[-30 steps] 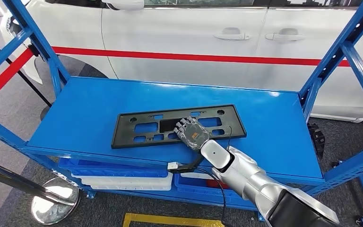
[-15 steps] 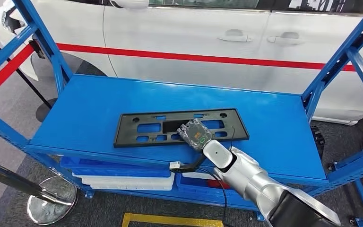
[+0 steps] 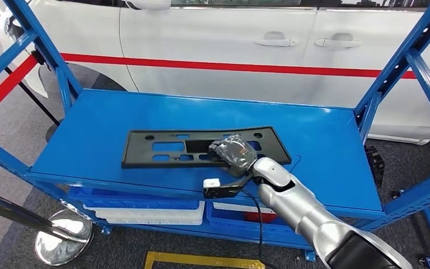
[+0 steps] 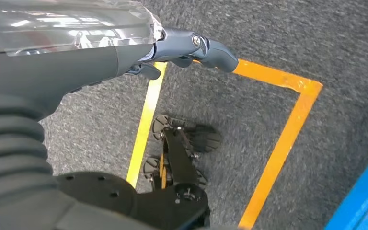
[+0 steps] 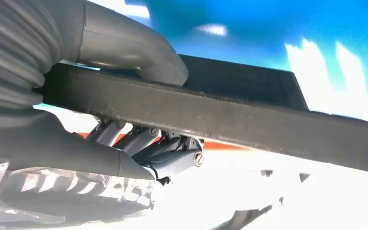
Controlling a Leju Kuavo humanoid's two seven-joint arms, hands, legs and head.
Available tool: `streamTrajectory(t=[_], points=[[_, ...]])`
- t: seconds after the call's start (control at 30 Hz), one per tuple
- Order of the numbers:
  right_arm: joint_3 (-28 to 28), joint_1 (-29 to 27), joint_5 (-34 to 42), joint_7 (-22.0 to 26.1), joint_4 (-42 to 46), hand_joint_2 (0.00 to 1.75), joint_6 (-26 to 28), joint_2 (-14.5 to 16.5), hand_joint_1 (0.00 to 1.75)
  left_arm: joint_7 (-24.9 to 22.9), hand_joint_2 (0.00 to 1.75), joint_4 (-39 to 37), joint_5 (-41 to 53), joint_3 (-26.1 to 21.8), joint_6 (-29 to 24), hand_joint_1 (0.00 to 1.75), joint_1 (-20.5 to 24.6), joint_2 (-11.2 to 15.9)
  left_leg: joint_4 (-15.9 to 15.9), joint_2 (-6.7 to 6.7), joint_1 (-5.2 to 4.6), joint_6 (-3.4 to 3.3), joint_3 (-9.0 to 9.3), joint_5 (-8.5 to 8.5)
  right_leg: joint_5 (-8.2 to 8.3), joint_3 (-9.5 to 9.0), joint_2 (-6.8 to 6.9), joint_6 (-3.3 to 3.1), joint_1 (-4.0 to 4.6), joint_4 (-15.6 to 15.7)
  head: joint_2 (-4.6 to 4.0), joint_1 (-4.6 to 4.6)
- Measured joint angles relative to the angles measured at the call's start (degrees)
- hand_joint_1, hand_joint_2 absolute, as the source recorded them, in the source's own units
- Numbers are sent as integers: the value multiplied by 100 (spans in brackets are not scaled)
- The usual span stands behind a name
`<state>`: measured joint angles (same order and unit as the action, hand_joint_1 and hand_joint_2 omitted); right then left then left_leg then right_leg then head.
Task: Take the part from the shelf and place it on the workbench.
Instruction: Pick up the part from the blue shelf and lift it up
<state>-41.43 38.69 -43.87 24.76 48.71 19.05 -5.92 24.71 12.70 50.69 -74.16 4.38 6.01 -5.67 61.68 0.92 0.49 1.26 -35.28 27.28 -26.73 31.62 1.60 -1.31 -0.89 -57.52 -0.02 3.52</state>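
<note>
The right hand (image 3: pixel 234 151) has its fingers (image 5: pixel 143 148) clamped on the black plate frame (image 3: pixel 162 147) (apparently firmly); lift it level off the shelf (image 3: pixel 89 129).

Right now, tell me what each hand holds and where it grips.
The right hand grips the black part by its near long edge, thumb on one face, fingers on the other. The left hand holds nothing.

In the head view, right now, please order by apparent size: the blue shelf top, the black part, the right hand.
1. blue shelf top
2. black part
3. right hand, which grips the part
</note>
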Motion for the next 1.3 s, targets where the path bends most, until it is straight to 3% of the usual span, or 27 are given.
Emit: streamTrajectory(t=[0.07,0.1,0.13,0.17,0.23,0.3,0.4,0.47,0.5,0.57,0.6,0.63,0.67,0.7,0.73,0.8,0.93,1.0,1.1,1.13,1.17,1.2,1.3], points=[[364,-249,1683,691,944,175,-616,-372,175,-20,175,-1,-66,-4,29,0,5,2,764,-13,10,55,-323,400,-11,-23,39,-32,11,3,0,0],[514,-426,2407,912,1425,175,-947,-570,175,-19,175,-1,-115,-9,33,0,3,4,1091,-16,14,72,-468,524,-18,-33,58,-35,16,3,0,0],[643,-630,3053,1091,1914,175,-1291,-779,175,8,175,-1,-175,-21,21,0,-3,6,1240,-20,17,84,-532,543,-25,-39,73,-31,16,1,0,0],[746,-847,3610,1219,2393,175,-1622,-980,175,58,175,-1,-239,-38,2,0,-8,11,1160,-24,22,89,-489,453,-31,-43,81,-20,13,-2,0,0],[892,-1255,4480,1383,3263,175,-2212,-1347,175,223,175,-1,-371,-97,-51,0,-10,22,441,-4,39,79,-129,85,-48,-44,81,17,-1,-13,0,0],[1005,-1583,5103,1444,4039,175,-2673,-1600,175,407,175,-1,-453,-157,-80,0,-9,31,-204,59,30,15,181,-138,-60,-25,52,81,3,-36,0,0],[1136,-1974,5651,1457,5029,175,-3185,-1715,175,590,175,-1,-445,-182,-8,0,-39,45,-362,61,-3,-114,225,-161,-48,10,11,182,6,-32,0,-1],[1183,-2157,5906,1435,5551,175,-3429,-1666,175,664,175,-1,-430,-182,75,0,-46,60,-417,32,7,-198,243,-193,-131,59,-24,226,-12,-128,0,-2],[1201,-2202,6032,1414,5754,175,-3519,-1619,175,698,175,-1,-425,-182,106,0,-41,68,-447,14,15,-236,255,-209,-259,154,-51,236,-21,-328,0,-2],[1227,-2243,6232,1372,6027,175,-3647,-1508,175,752,175,-1,-408,-181,145,0,-33,86,-461,-27,3,-282,262,-210,-604,498,-97,238,-32,-1028,0,-2],[1231,-2271,6284,1355,6110,175,-3681,-1459,175,765,175,-1,-401,-181,156,0,-31,97,-458,-41,-4,-290,264,-206,-719,675,-105,241,-36,-1374,0,-2],[1231,-2313,6311,1345,6182,175,-3704,-1422,175,773,175,-1,-395,-180,164,0,-31,106,-455,-49,-10,-295,267,-199,-729,783,-107,245,-39,-1566,0,-2],[1231,-2352,6332,1341,6253,175,-3732,-1397,175,775,175,-1,-393,-180,172,0,-30,116,-448,-53,-12,-295,270,-191,-634,797,-105,246,-42,-1560,0,-2],[1231,-2375,6353,1344,6317,175,-3763,-1387,175,775,175,-1,-392,-180,177,0,-28,122,-433,-55,-12,-289,276,-181,-449,705,-101,242,-45,-1337,0,-2],[1225,-2379,6386,1359,6385,175,-3810,-1383,175,773,175,-1,-392,-180,184,0,-27,126,-411,-58,-11,-276,281,-168,-230,545,-87,230,-46,-978,0,-2],[1177,-2343,6446,1413,6474,175,-3897,-1382,175,766,175,-1,-395,-180,191,0,-21,136,-345,-67,-33,-230,262,-137,4,270,-45,197,-20,-366,0,-2],[930,-2296,6409,1477,6610,175,-3780,-1383,175,718,175,-1,-459,-184,193,0,-21,194,-294,-121,-41,-110,200,-123,32,248,-82,106,3,-174,0,-2],[817,-2246,6346,1439,6668,175,-3591,-1392,175,678,175,-1,-485,-188,196,0,-19,213,-100,-125,-28,-43,133,73,79,260,-92,32,-18,-137,0,-1],[682,-2222,6263,1386,6740,175,-3394,-1399,175,624,175,-1,-495,-190,196,0,-15,234,881,-117,-9,40,-208,701,143,318,-94,-25,-15,-125,0,0],[648,-2231,6224,1376,6754,175,-3358,-1399,175,602,175,-1,-495,-191,195,0,-15,240,1143,-117,-5,54,-280,817,166,346,-98,-26,-10,-126,0,0],[625,-2242,6172,1372,6764,175,-3333,-1399,175,580,175,-1,-494,-191,193,0,-15,242,1202,-117,-3,57,-258,817,192,375,-103,-21,-7,-128,0,0],[613,-2254,6118,1372,6772,175,-3324,-1399,175,563,175,-1,-492,-191,190,0,-13,244,1035,-115,-2,50,-126,717,219,402,-112,-11,-6,-130,0,0],[606,-2271,5960,1398,6806,175,-3402,-1399,175,547,175,-1,-461,-189,179,0,9,250,-113,-61,-12,-24,553,308,300,460,-142,48,1,-137,0,-1]])
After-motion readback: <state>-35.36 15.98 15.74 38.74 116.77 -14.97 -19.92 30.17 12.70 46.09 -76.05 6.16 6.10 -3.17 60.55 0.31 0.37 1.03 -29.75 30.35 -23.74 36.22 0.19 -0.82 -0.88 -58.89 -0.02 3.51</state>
